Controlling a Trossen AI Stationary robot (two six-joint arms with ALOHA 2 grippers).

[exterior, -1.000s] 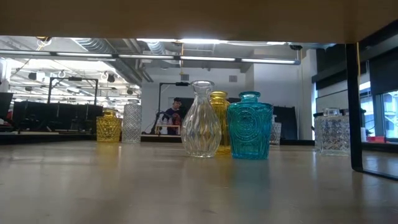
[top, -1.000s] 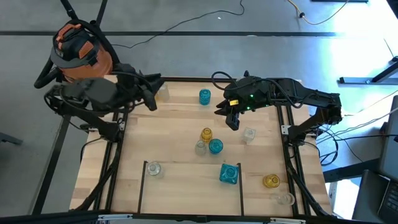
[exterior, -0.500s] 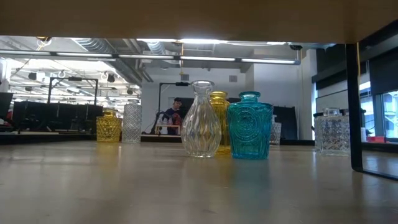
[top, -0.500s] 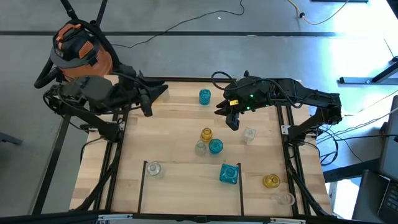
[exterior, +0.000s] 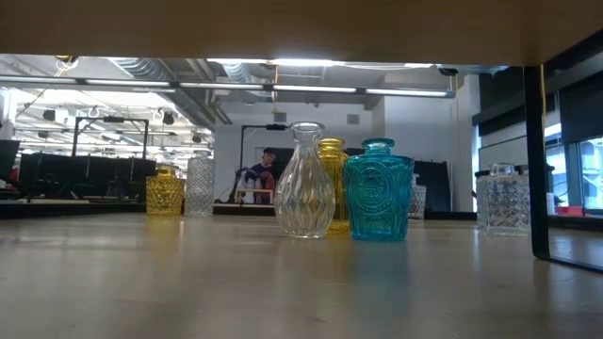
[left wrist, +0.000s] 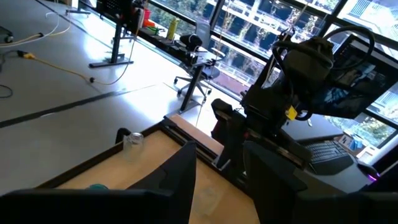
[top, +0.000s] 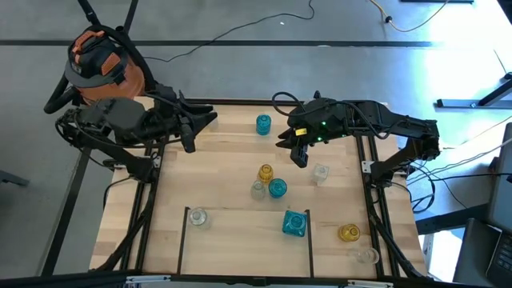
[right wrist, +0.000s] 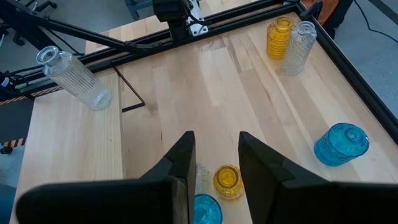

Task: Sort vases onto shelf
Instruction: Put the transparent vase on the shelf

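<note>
Several small glass vases stand upright on their bases on the pale-wood shelf (top: 228, 164). A yellow (top: 265, 172), a clear (top: 258, 190) and a teal vase (top: 277, 188) cluster at its middle, and another teal one (top: 263, 124) stands near the far edge. My right gripper (top: 298, 156) hangs open above the cluster, its fingers (right wrist: 186, 155) apart with nothing between them. My left gripper (top: 204, 120) hovers open over the far left corner, where a yellow vase (right wrist: 280, 37) and a clear one (right wrist: 301, 43) stand. It points across the table toward the right arm (left wrist: 280, 99).
Along the near part stand a clear vase (top: 198, 216), a square teal vase (top: 294, 223), a yellow vase (top: 348, 233) and a clear one (top: 366, 254), among thin dark lines (top: 240, 210). Another clear vase (top: 320, 172) stands at the right. Black frame rails (top: 148, 208) flank the panel.
My left gripper has turned its fingers a little, staying over the far left corner. It now covers the pale vase that showed beside it. The right arm and the vases have kept still.
</note>
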